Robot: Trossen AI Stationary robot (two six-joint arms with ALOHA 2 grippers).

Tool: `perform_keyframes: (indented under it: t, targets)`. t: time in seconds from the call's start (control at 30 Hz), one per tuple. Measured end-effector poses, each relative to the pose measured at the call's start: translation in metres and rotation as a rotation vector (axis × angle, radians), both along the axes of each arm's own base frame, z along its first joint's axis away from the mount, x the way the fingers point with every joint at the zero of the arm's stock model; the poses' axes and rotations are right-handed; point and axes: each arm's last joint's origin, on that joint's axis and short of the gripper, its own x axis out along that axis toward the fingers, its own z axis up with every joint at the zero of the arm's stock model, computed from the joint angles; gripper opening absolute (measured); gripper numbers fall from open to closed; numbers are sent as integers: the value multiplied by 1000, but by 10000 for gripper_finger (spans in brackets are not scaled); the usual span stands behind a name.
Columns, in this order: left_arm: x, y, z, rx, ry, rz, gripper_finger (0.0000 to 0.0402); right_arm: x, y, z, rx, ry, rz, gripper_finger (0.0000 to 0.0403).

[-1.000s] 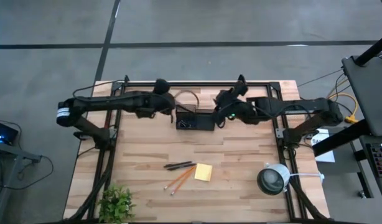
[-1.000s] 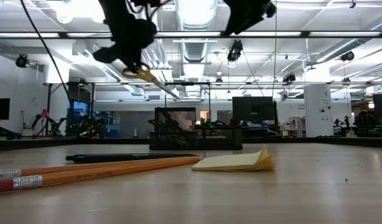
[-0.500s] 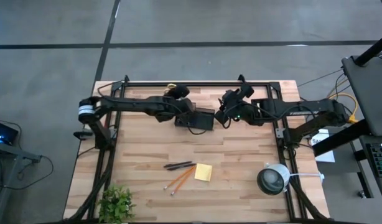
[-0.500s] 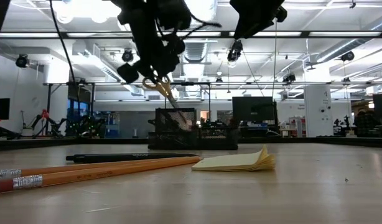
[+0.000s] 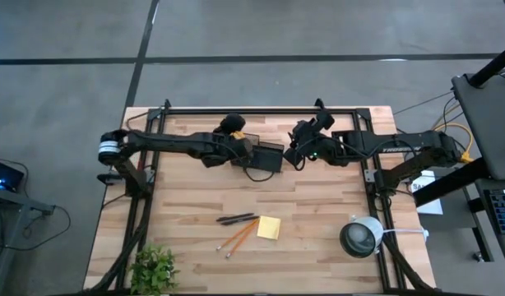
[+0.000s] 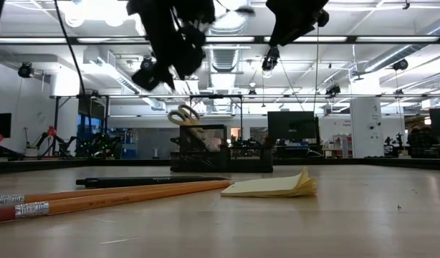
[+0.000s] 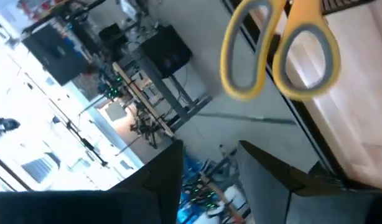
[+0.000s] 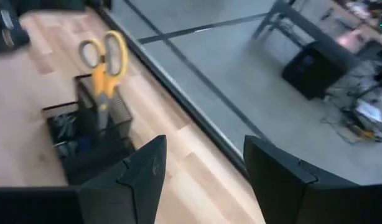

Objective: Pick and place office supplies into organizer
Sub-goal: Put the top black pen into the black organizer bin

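The yellow-handled scissors (image 6: 183, 115) stand blades down in the left end of the black mesh organizer (image 6: 223, 148), with their handles (image 7: 278, 53) sticking up above its rim. My left gripper (image 7: 209, 180) is open and hangs above and just left of the handles (image 6: 163, 72), touching nothing. My right gripper (image 8: 203, 180) is open and hovers just right of the organizer (image 5: 269, 156); it looks past its fingers at the scissors (image 8: 104, 56). Two dark pens (image 5: 238, 219), orange pencils (image 5: 236, 238) and the yellow sticky-note pad (image 5: 268, 227) lie flat on the table. I see no purple block.
A small green plant (image 5: 154, 267) stands at the table's near left corner, and a round white-grey device (image 5: 362, 237) near the right edge. The black frame rail (image 5: 261, 109) runs along the far edge behind the organizer. Bare wood lies between the organizer and the pens.
My left gripper carried the scissors toward the table's right, over the organizer, lowered them blades first and let go. It now hangs open just left of the handles. The scissors dropped into the organizer and now stand there with their handles up.
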Motion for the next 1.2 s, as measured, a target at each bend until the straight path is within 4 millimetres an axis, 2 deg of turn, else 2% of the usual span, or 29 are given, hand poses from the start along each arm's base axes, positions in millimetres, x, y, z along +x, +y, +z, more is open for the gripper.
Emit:
perform_keyframes:
  t: [0.1,0.17,0.23,0.3,0.37,0.43,0.57,0.73,0.93,1.07,1.2]
  targets:
    - [-16,-13,16,-37,-181,47,136,1,4,-6,91,45,133,201]
    - [-27,-21,24,-126,-333,95,136,4,7,-14,172,70,222,201]
    - [-41,-29,28,-313,-472,168,136,8,9,-26,255,103,296,201]
    - [-52,-39,31,-602,-628,288,136,15,12,-37,338,131,364,201]
    - [-59,-50,29,-893,-712,384,136,27,17,-52,407,158,421,201]
    - [-63,-64,27,-1070,-767,377,136,40,23,-63,467,145,465,201]
    - [-75,-92,10,-1152,-814,320,136,72,41,-85,520,136,556,201]
    - [-93,-117,-20,-1193,-806,417,136,103,66,-106,522,230,620,201]
    - [-110,-144,-41,-1235,-818,491,136,119,95,-130,513,355,685,201]
    - [-114,-157,-48,-1255,-873,479,136,127,103,-153,593,416,684,201]
    - [-115,-161,-56,-1272,-904,448,136,138,108,-170,669,428,661,201]
